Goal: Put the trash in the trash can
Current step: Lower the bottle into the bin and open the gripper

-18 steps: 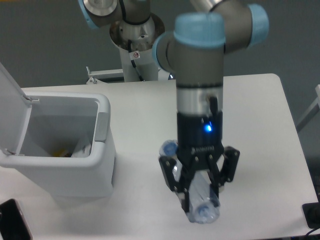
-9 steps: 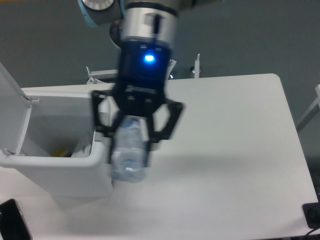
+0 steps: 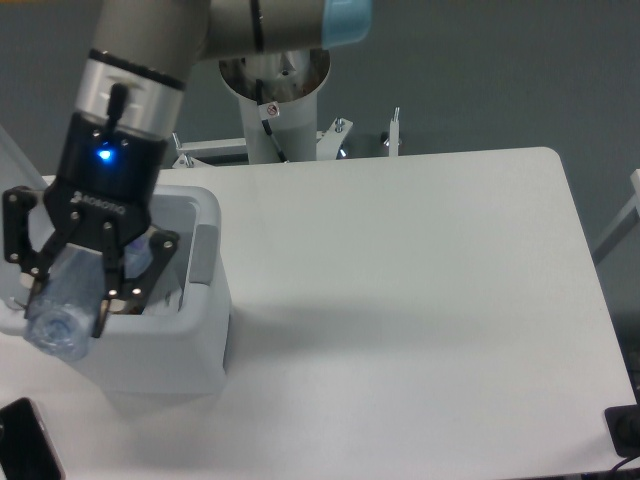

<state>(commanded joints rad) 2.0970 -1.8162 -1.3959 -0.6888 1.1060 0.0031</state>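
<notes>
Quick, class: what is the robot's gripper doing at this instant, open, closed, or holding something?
Gripper: closed on the water bottle, held above the trash can.

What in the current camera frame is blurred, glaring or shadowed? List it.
Fixed camera view: the water bottle looks soft and smeared at its lower end; the blue light on the gripper blooms brightly; a faint shadow lies on the table right of the trash can; the table's white surface is evenly lit, without harsh glare.
</notes>
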